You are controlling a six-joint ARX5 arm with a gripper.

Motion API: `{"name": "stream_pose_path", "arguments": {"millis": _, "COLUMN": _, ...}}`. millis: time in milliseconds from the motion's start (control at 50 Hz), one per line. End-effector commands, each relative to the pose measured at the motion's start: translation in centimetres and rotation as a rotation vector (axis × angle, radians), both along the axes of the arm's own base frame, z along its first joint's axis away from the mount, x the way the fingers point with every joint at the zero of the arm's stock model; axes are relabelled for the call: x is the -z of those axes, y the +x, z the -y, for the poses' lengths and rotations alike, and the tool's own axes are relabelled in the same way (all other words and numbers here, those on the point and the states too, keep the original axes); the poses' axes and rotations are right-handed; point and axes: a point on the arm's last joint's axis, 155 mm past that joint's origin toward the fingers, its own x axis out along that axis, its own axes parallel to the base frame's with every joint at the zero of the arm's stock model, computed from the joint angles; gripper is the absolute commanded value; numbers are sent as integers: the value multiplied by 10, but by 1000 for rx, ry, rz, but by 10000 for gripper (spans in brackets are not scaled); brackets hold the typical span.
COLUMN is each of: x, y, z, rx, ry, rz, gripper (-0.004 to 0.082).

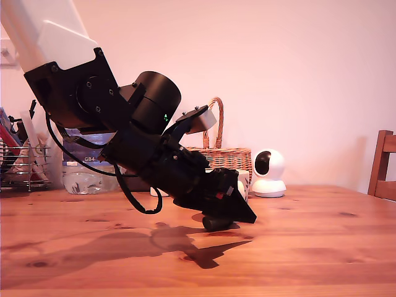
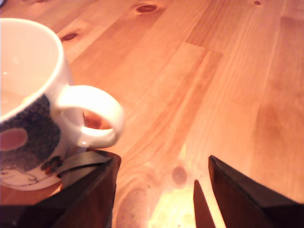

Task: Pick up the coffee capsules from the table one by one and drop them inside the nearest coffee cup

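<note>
Gripper [image 2: 161, 190] fingers stand apart with only bare wood between them, low over the knotty pine table [image 1: 309, 247]. Beside one finger stands the coffee cup [image 2: 33, 109]; a wicker basket [image 1: 226, 154] and white camera [image 1: 269, 173] line the pale wall.

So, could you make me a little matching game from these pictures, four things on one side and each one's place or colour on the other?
Things:
1. mug
2. basket
3. round camera
4. chair

Descriptions:
A. at the exterior view's right edge
B. brown and woven
C. white with a dark face
D. grey print, next to the claw

Pairs: 1-D, 2-B, 3-C, 4-A
</note>
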Motion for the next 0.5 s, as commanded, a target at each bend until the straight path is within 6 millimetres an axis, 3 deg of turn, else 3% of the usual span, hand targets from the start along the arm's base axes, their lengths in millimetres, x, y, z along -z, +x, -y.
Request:
{"name": "stream_pose_path", "arguments": {"millis": 0, "x": -13, "y": -4, "z": 5, "rx": -6, "ry": -31, "rz": -4, "gripper": 521}}
{"name": "stream_pose_path", "arguments": {"millis": 480, "x": -32, "y": -10, "z": 13, "rx": 30, "ry": -132, "rz": 35, "gripper": 520}}
